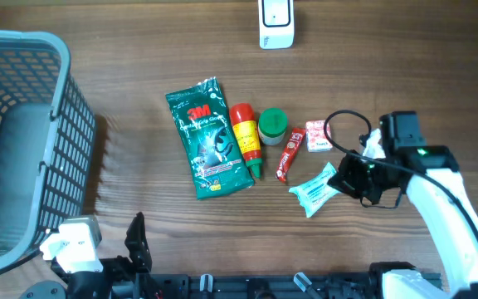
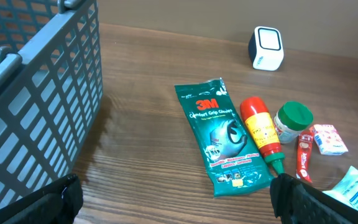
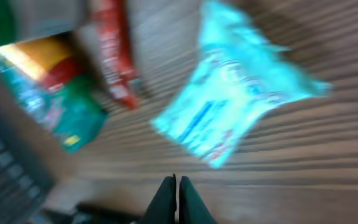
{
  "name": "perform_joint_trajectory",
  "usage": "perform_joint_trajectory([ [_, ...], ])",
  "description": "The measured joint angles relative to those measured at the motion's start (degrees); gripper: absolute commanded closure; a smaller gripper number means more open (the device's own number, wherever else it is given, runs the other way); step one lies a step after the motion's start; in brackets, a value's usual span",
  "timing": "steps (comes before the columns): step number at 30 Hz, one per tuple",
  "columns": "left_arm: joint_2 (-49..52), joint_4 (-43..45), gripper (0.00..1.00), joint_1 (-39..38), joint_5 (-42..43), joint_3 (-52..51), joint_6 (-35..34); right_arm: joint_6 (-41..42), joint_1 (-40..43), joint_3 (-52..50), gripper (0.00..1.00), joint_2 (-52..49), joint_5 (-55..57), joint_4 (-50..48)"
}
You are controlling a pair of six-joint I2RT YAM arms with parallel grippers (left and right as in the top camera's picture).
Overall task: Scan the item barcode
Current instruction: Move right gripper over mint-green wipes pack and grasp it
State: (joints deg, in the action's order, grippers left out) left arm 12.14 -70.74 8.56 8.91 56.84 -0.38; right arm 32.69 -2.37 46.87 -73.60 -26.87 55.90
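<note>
The right gripper [image 3: 178, 194] has its two fingers [image 3: 167, 198] pressed flat against each other with nothing caught between them. That wrist view is smeared, so I cannot be sure how near the tips are to the wood. The pale blue packet [image 3: 232, 106] lies clear ahead of them, flat on the table [image 1: 139, 91] and not in the grip. From overhead the gripper sits just beside the packet's right end, at the right end of a row of goods. A red sachet [image 1: 288, 156] lies close by the packet's upper left, then come a green-capped jar [image 1: 272, 125], a red sauce bottle [image 1: 246, 137] and a green glove pack [image 1: 208, 141], with a small pink box [image 1: 319, 136] just above the packet. The left gripper [image 2: 176, 183], raised high at the near edge, has its fingers spread wide and empty, well apart from the goods, with the grey basket [image 1: 56, 43] on its left. The white scanner [image 1: 276, 21] stands at the far edge, well apart from the packet. The step in hand looks like the pick-up, most likely of the packet, and no grasp is made yet, so the task is barely begun. Next the right fingers would need to part, straddle an edge of the packet and clamp it. Then they would lift it and carry it to the scanner with the barcode face turned toward its window.
</note>
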Motion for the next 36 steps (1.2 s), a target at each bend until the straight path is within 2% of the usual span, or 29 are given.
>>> perform_joint_trajectory([
  [6, 0.0, 0.0, 0.0, 0.0, 0.0, 0.0, 0.0, 7.5, -6.2, 0.0, 0.96, -4.1, 12.0, -5.3],
  [13, 0.0, 0.0, 0.0, 0.0, 0.0, 0.0, 0.0, 15.0, -10.5, -4.0, 0.96, -10.2, 17.2, -11.7],
  [17, 0.0, 0.0, 0.0, 0.0, 0.0, 0.0, 0.0, 18.0, -10.8, -3.8, 0.95, -13.9, 16.8, -13.9],
  [21, 0.0, 0.0, 0.0, 0.0, 0.0, 0.0, 0.0, 16.5, -10.8, -2.5, 0.96, -15.4, 14.0, -18.1],
  [23, 0.0, 0.0, 0.0, 0.0, 0.0, 0.0, 0.0, 12.7, -10.9, 0.3, 0.95, -16.5, 13.8, -15.8],
  [28, 0.0, 0.0, 0.0, 0.0, 0.0, 0.0, 0.0, 6.3, -11.1, 13.4, 0.96, -17.1, 18.9, -0.4],
  [32, 0.0, 0.0, 0.0, 0.0, 0.0, 0.0, 0.0, 8.3, -11.7, 14.4, 0.95, -16.9, 21.8, 7.1],
  [36, 0.0, 0.0, 0.0, 0.0, 0.0, 0.0, 0.0, 13.7, -11.7, 10.1, 0.95, -16.9, 25.3, 4.9],
])
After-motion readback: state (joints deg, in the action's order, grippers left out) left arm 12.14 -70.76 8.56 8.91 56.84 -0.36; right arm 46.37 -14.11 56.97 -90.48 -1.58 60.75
